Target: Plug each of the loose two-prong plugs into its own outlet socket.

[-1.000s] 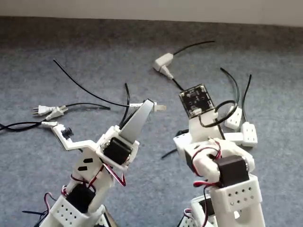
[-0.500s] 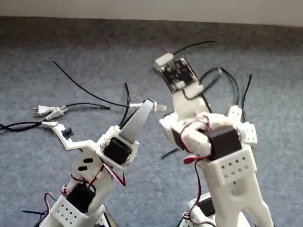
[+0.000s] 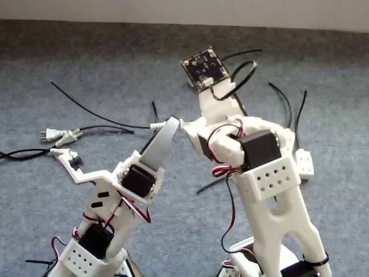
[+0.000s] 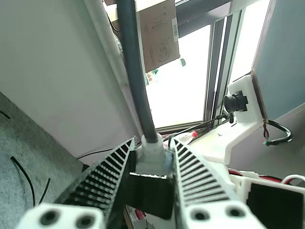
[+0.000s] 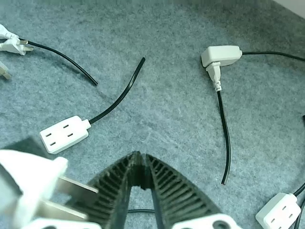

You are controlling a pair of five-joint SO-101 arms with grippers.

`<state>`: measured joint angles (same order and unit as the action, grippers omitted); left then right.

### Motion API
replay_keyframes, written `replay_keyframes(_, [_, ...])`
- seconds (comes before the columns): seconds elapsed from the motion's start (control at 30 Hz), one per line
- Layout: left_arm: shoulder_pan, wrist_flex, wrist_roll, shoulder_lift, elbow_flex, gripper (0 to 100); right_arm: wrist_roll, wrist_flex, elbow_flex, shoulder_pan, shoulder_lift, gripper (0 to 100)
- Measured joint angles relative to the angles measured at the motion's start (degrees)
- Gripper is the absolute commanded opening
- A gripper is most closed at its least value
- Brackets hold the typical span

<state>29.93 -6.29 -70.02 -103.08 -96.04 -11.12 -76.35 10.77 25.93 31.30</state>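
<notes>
Plug [image 4: 151,160] is hanging mid-air, clamped in left end effector [image 4: 153,143]. Right end effector [image 5: 139,160], fingers together & empty, is hovering over carpet [image 5: 157,95]. Next, prob.: going to held plug, adjusting it there.

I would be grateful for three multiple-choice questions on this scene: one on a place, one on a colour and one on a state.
1. Where is the two-prong plug seen in the left wrist view?
A) lying on the carpet
B) held in the left gripper
C) pushed into a socket

2. What colour is that plug's cord?
A) black
B) red
C) white

3. How is the right gripper?
A) wide open
B) shut on a socket
C) shut, holding nothing

Answers:
1 B, the ribbed fingers clamp the plug on both sides.
2 A, the cord rising from the plug is black.
3 C, its jaws meet with nothing between them.
</notes>
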Motion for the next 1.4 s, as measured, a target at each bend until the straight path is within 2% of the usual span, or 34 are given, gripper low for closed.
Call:
replay_keyframes(0.33, [3.0, 2.9, 0.0, -1.0, 0.0, 1, -0.1, 2.5, -2.2, -0.3, -0.6, 0.7])
replay_keyframes(0.7, [3.3, 3.1, -0.3, -1.1, 0.0, 1, -0.1, -1.8, -7.0, -0.4, -0.7, 0.7])
replay_keyframes(1.4, [3.6, 5.1, -0.3, -1.1, 0.0, 1, -0.1, -2.3, -7.1, -0.4, -0.7, 0.7])
